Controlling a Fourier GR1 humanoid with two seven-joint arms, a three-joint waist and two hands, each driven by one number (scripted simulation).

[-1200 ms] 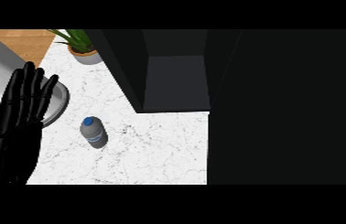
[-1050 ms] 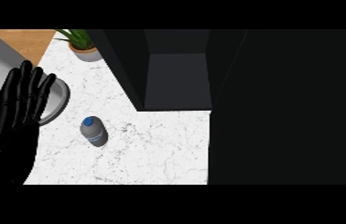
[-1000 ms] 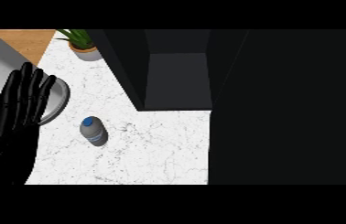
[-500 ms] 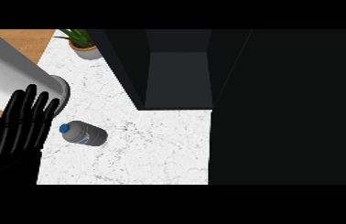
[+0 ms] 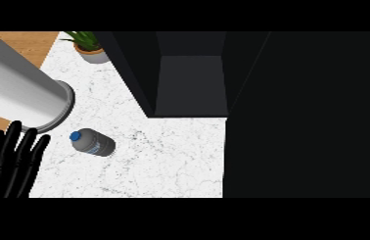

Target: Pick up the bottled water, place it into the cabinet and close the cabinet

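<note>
The bottled water stands on the white marble counter, seen from above with its blue cap toward the left. My left hand shows at the view's lower left edge, fingers straight and pointing up, a little to the left of the bottle and apart from it. A grey metal cylinder stands at the upper left, ending just above the bottle. The dark cabinet stands open at the centre, its inside bare. My right hand is not in view.
A potted plant stands at the counter's far left corner. A wooden surface lies beyond the counter at the upper left. The whole right side of the view is a dark panel.
The bottle has turned: it now shows lower left of the cabinet and looks larger. My left hand has dropped toward the lower left corner, and more of the grey metal cylinder has come into view.
</note>
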